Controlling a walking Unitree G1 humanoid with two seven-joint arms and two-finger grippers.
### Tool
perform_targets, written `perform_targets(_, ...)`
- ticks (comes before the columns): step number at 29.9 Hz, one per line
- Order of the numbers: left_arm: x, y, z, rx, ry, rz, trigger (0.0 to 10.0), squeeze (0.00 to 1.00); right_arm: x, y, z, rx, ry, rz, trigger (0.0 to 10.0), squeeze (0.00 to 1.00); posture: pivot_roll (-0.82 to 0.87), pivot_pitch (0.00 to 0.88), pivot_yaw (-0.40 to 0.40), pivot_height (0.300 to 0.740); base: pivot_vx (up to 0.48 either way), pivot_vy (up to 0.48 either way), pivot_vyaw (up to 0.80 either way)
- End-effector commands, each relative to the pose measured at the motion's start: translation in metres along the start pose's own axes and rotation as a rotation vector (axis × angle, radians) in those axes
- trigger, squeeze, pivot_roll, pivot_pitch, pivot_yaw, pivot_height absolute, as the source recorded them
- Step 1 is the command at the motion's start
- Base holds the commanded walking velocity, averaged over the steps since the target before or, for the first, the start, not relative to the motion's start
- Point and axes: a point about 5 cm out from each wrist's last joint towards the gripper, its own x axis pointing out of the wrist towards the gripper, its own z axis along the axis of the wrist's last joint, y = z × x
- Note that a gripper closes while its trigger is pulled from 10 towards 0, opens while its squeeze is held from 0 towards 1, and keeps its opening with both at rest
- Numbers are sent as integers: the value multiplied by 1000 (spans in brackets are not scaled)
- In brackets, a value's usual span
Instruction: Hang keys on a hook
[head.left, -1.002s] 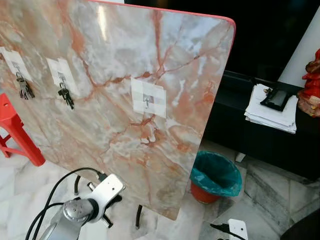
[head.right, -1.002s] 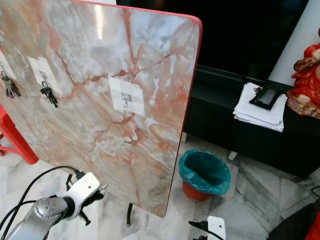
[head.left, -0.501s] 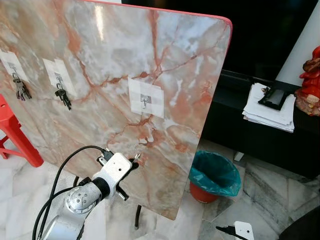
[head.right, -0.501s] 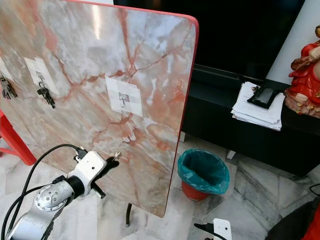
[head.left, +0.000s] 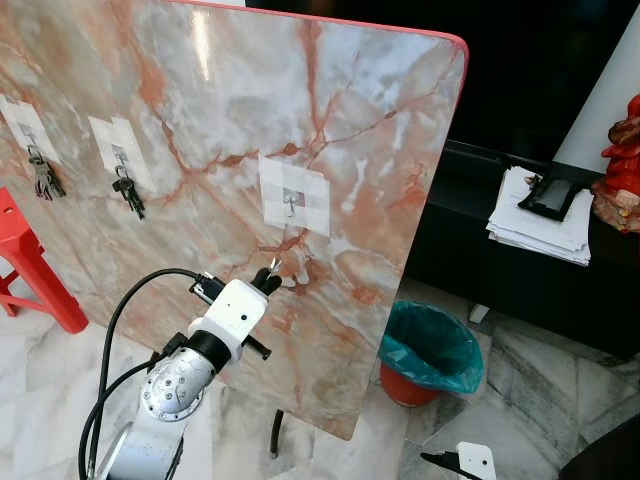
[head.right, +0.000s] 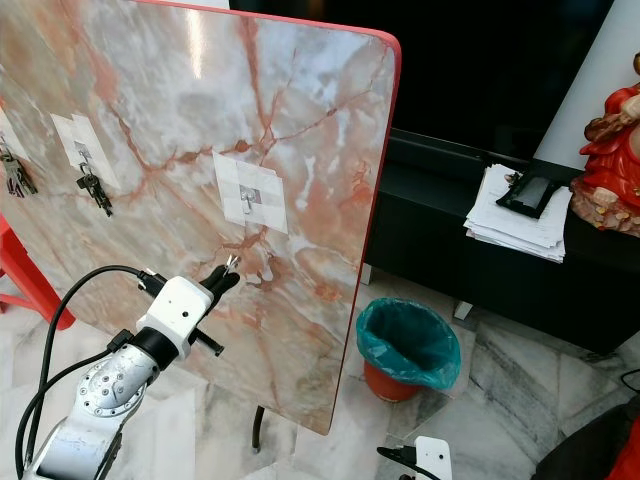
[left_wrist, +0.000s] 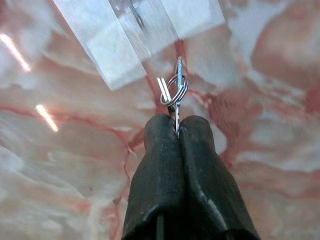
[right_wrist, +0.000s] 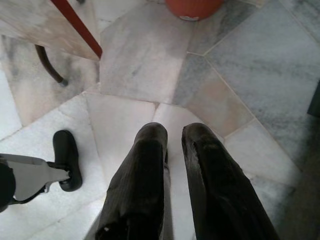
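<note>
Marble fills your view: a tilted tabletop (head.left: 330, 120) with a red rim stands on edge as the key board, over a pale tiled floor (right_wrist: 150, 60). Three hooks sit on white tape patches along it. The two toward nine o'clock each carry a key bunch (head.left: 130, 192) and (head.left: 45, 176); the free hook (head.left: 292, 203) is the one nearest centre.

Your left gripper (head.left: 270, 279) hovers at about seven o'clock from that hook, close to the marble, fingers (left_wrist: 160, 165) pinched tight on the keys (left_wrist: 175, 90). It grips the blade so the split ring stands clear beyond the tips, which looks deliberate: the open loop is what has to slip over the hook. From the wrist camera, the ring sits just short of the tape patch (left_wrist: 107, 47), not yet on the prong (left_wrist: 135, 12).

Your right gripper (right_wrist: 172, 145) hangs idle over the floor, its fingers slightly parted and holding nothing.
</note>
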Motion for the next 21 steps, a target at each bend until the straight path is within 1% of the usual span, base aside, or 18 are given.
perform_targets(1,3,4,8,13,-45,44,10000,0,0,-2,0,-5,1,-9,10000,0,150,10,-60,740,0,0,0)
perform_targets(3,4,3,11,14,-64,56,10000,0,-1,-4,0,-6,-2,-11,10000,0,150,11,-60,740,0,0,0)
perform_targets(4,5,2,12,31,-67,54,10000,0,-1,-6,0,-6,-2,-13,10000,0,151,12,-61,740,0,0,0)
perform_targets(5,6,1,13,44,-74,49,10000,0,-2,-11,0,-8,-3,-16,10000,0,151,12,-61,740,0,0,0)
perform_targets(10,8,-2,13,28,-84,57,10000,0,-5,-30,2,-9,-10,-34,10000,0,146,12,-61,740,0,0,0)
perform_targets(11,9,-3,14,24,-91,56,10000,0,-6,-37,4,-10,-12,-40,10000,0,146,12,-61,740,0,0,0)
perform_targets(12,9,-3,14,24,-91,56,10000,0,-6,-37,4,-10,-12,-40,10000,0,146,12,-61,740,0,0,0)
perform_targets(14,10,-4,16,22,-100,52,10000,0,-7,-44,7,-11,-15,-47,10000,0,149,9,-62,740,0,0,0)
perform_targets(17,11,-4,16,36,-105,52,10000,0,-7,-43,8,-12,-15,-45,10000,0,149,9,-62,740,0,0,0)
perform_targets(18,12,-4,17,62,-105,60,10000,0,-6,-40,9,-12,-16,-41,10000,0,149,9,-62,740,0,0,0)
perform_targets(20,13,-4,17,68,-106,63,10000,0,-6,-40,9,-13,-16,-40,10000,0,149,9,-62,740,0,0,0)
perform_targets(21,13,-3,17,76,-105,73,10000,0,-5,-35,9,-13,-16,-36,10000,0,148,8,-62,740,0,0,0)
